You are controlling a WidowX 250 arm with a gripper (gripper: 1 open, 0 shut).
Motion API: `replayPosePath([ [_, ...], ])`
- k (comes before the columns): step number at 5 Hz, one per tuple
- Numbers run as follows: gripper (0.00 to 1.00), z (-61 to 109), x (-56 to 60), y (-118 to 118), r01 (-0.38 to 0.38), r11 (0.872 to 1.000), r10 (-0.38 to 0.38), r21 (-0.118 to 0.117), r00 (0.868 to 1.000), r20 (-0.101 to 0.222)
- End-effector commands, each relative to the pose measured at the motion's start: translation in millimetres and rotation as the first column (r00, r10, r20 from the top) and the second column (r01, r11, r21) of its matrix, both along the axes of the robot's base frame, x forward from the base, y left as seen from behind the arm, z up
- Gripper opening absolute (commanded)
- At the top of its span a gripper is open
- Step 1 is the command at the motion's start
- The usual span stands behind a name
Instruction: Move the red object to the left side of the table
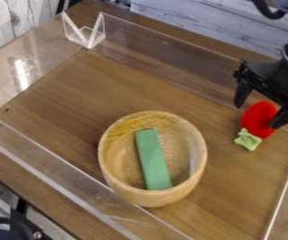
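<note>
Starting at the far left, the clear acrylic wall [34, 164] runs along the left edge of the table [121, 84], catching bright glare, and up in the back left corner a small clear V-shaped acrylic piece [83, 30] stands on the rim. The wood-grain top between there and the middle is plain brown boards. Next comes the round wooden bowl [153, 157], sitting near the front centre, with a green rectangular block [151, 157] lying flat inside it, its long side running roughly front to back (it fills much of the bowl's floor). To the right of the bowl, well clear of its rim, lies the red object [259, 119], a small strawberry-like toy resting on the table close to the right acrylic wall, its light green leafy end [247, 141] pointing toward the front. My gripper [266, 94] hangs right over it, pointing steeply downward, black fingers [243, 89] spread wide apart; one finger shows to the left of the red toy and the other at its right, so the toy sits between and below them. I cannot tell whether either finger touches it, but nothing is pinched and the toy rests on the wood on the right side of the table
</note>
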State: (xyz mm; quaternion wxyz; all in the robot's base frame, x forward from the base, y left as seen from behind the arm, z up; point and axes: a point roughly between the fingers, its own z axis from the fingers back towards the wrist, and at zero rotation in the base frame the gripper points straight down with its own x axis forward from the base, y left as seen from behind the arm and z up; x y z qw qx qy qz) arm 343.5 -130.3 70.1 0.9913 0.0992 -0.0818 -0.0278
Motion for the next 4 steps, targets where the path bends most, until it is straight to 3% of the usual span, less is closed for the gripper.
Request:
replayPosePath([
  [1,1.0,41.1,0.6,-20.2,-0.016,0.998,0.022,-0.062,0.995,0.096],
  [2,1.0,35.4,8.5,-8.8,0.008,0.998,-0.001,-0.061,0.995,0.101],
  [3,1.0,31.1,13.9,5.5,0.036,0.998,-0.031,-0.042,0.994,0.101],
  [4,1.0,25.3,18.1,5.7,0.033,0.998,-0.029,-0.044,0.996,0.088],
])
